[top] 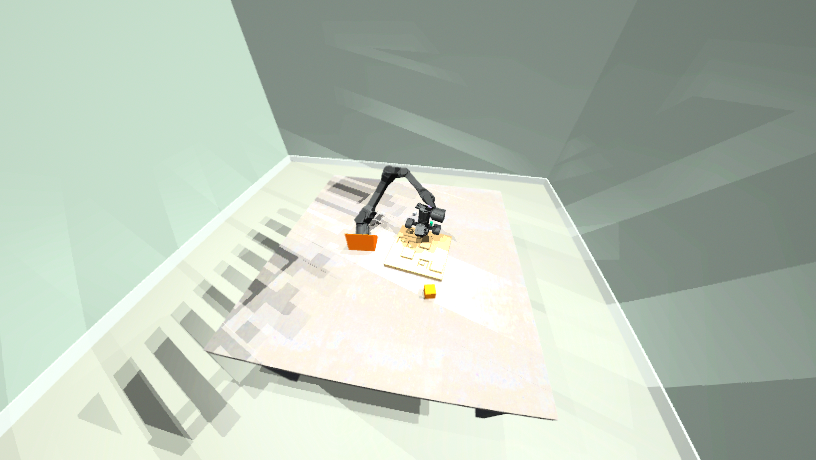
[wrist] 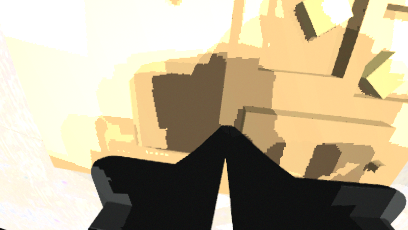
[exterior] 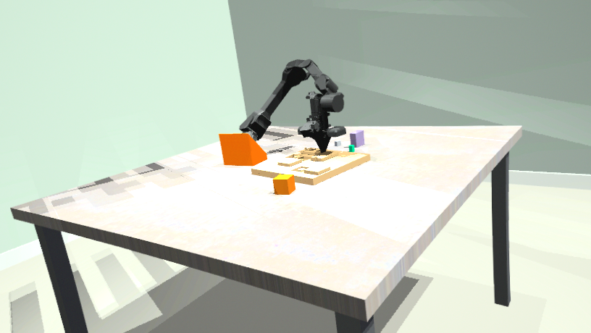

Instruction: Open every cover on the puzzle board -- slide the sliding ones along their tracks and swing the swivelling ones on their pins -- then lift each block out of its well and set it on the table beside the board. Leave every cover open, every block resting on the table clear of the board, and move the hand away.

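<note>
The pale wooden puzzle board (top: 412, 273) (exterior: 343, 169) (wrist: 300, 90) lies on the table. Raised cover plates show on it, such as one plate (exterior: 317, 170) near its front corner and another plate (exterior: 290, 163) further left. My gripper (top: 421, 234) (exterior: 323, 150) (wrist: 227, 132) is shut with nothing between the fingers. It points down, its tips low over the far part of the board, beside the edge of a raised strip (wrist: 325, 129). Whether they touch is unclear. Two pale yellow square pieces (wrist: 327, 16) (wrist: 384, 80) show at the wrist view's upper right. Glare and shadows hide some covers and wells.
An orange wedge (top: 361, 242) (exterior: 237, 149) stands by the arm's base. A yellow-orange cube (top: 429, 291) (exterior: 284, 184) sits in front of the board. Behind it are a small green block (exterior: 351, 148), a small grey block (exterior: 337, 143) and a purple block (exterior: 356, 138).
</note>
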`<state>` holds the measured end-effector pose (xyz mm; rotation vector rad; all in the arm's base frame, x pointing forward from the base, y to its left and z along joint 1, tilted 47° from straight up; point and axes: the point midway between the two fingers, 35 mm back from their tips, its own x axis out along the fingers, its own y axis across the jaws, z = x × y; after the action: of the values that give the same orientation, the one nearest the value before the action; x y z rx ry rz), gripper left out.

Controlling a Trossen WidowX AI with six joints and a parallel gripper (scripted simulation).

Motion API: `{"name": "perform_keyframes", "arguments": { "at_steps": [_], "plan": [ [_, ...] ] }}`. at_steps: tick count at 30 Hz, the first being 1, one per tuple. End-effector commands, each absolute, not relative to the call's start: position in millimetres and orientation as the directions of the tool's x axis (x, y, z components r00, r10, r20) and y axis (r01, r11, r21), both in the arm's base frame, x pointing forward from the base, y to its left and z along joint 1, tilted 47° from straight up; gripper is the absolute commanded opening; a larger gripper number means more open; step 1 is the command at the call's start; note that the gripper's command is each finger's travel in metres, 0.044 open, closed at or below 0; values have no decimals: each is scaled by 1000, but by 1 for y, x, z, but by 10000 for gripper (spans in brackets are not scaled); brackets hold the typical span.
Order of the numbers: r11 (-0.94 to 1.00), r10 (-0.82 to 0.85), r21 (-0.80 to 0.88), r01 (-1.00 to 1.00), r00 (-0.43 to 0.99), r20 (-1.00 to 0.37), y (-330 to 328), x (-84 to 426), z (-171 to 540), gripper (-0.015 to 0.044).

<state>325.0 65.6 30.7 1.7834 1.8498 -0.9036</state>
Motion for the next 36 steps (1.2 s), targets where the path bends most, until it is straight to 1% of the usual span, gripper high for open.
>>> {"name": "perform_keyframes", "arguments": {
  "at_steps": [1, 36],
  "plan": [
    [-34, 719, -161, 986, -88, -690, 67, 331, 32, 0],
    [-34, 719, -159, 987, -87, -689, 69, 368, 28, 0]
  ]
}}
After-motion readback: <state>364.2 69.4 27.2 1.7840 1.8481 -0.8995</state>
